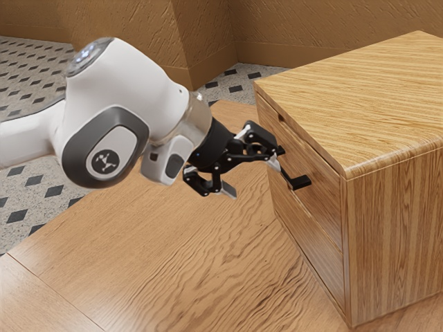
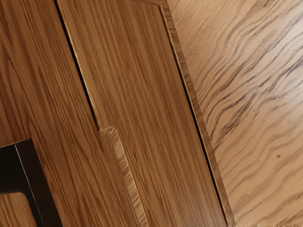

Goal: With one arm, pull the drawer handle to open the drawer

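Observation:
A wooden cabinet (image 1: pixel 374 104) stands on the exterior view's right, with its drawer fronts facing the arm. The upper drawer front (image 1: pixel 304 155) carries a black handle (image 1: pixel 299 182) and looks flush with the cabinet. My gripper (image 1: pixel 250 176) is open right in front of that drawer. One finger (image 1: pixel 275 164) reaches close beside the handle, and the other (image 1: pixel 225 188) hangs lower and farther from the cabinet. Nothing is held between them. In the wrist view the black handle (image 2: pixel 26 182) sits beside a dark seam (image 2: pixel 80 71) between two wooden panels.
The cabinet rests on a large wooden surface (image 1: pixel 173 256) with open room in front of it. A tiled floor (image 1: pixel 28 76) and brown walls (image 1: pixel 138 28) lie behind. A raised wooden ridge (image 2: pixel 120 170) runs along the panel in the wrist view.

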You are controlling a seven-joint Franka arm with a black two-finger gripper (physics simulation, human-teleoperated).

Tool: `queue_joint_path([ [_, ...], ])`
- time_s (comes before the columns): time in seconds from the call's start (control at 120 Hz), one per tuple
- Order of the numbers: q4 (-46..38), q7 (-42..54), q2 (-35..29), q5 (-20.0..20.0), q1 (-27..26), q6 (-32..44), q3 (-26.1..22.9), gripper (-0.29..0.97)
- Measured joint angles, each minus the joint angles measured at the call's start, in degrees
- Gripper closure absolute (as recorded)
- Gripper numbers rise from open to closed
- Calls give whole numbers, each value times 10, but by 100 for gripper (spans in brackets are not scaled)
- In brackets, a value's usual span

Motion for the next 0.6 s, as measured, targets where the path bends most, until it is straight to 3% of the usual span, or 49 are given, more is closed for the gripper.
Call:
queue_joint_path([
  [0.6,9,0,31,-8,-35,16,48,-3],
])
